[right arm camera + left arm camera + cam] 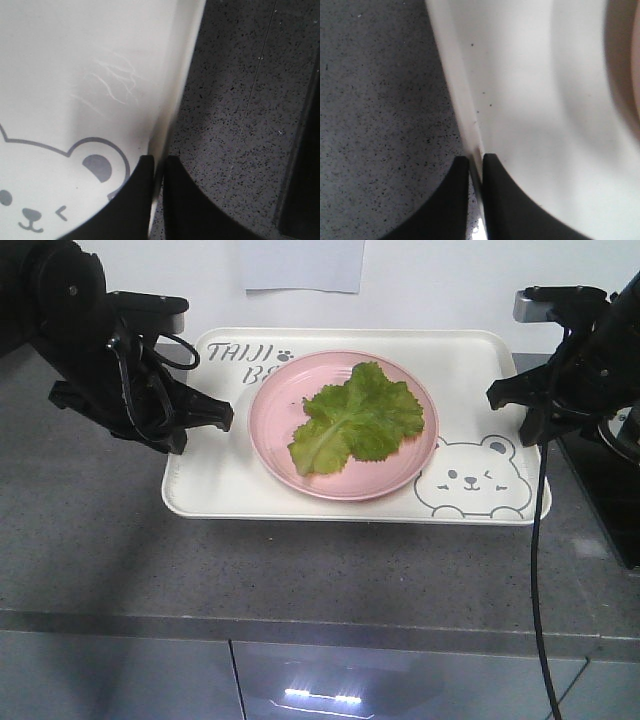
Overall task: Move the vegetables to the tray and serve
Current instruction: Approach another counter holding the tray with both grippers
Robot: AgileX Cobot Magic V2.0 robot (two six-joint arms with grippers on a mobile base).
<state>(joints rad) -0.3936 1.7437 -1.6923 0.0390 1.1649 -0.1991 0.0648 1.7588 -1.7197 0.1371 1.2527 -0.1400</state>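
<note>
The vegetables, one ruffled green lettuce leaf (355, 420), lie on a round pink plate (285, 400) that sits on the cream tray (230, 480) with the bear drawing. My left gripper (222, 416) is shut on the tray's left rim; the left wrist view shows its jaws (476, 161) pinching the thin edge of the tray (530, 90). At the opposite side my right gripper (497, 396) is shut on the right rim. In the right wrist view it (159, 161) clamps the tray (75, 60) beside the bear's ear. The tray is lifted.
A grey speckled counter (300, 570) lies below the lifted tray, with its front edge near the bottom of the front view. A dark box (610, 490) stands at the far right. A black cable (537, 570) hangs from the right arm. A white wall runs behind.
</note>
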